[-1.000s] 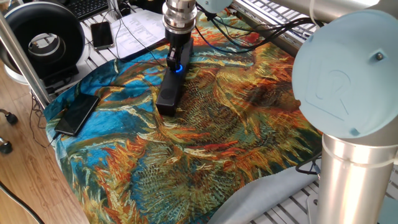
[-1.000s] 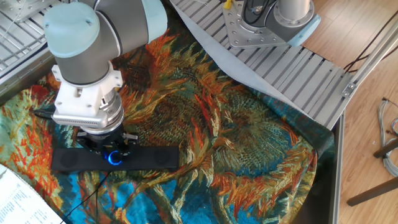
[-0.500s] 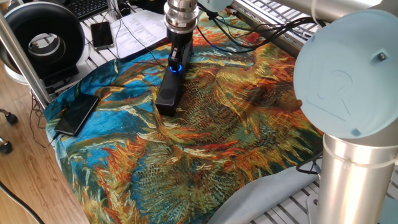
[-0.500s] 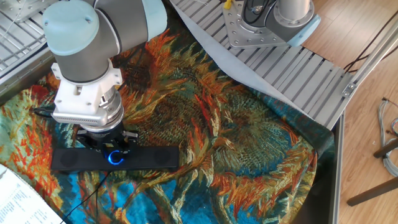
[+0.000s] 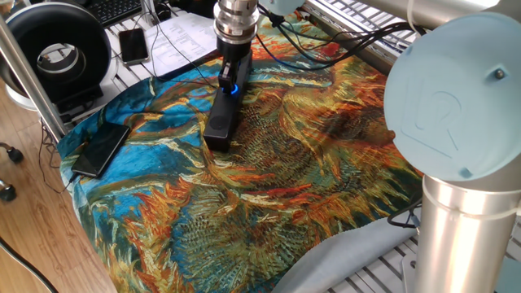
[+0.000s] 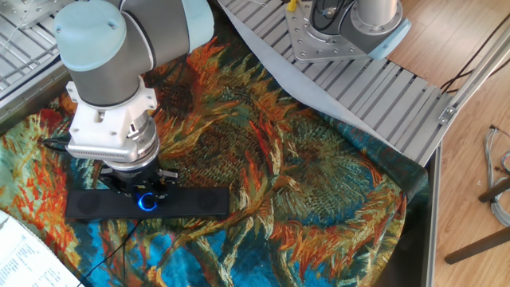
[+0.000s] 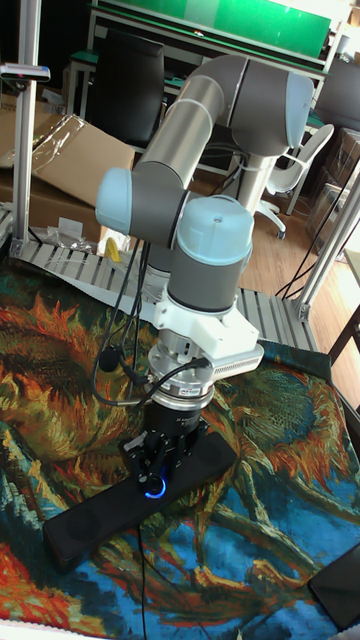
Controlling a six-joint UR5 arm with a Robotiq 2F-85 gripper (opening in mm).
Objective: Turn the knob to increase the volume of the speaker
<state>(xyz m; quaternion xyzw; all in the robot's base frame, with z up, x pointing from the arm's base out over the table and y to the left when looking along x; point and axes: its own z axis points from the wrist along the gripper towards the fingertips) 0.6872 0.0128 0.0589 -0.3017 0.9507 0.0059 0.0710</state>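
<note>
One two-finger gripper (image 6: 143, 191) sat vertical over small blue-lit black knob (image 6: 147, 202), fingers clasping it for twisting; knob mid-top of long matte-black bar speaker (image 6: 203, 202), far-left on sunflower-print cloth (image 6: 319, 175).

Just the clutter on my table

I see a sunflower cloth (image 5: 309, 163), phone (image 5: 101, 150) on its corner, ring device (image 5: 57, 49) behind it.

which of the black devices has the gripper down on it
The speaker, the long slim black bar on the cloth: the gripper is down at its blue-lit knob. The flat phone and ring-shaped device lie apart, untouched.
</note>
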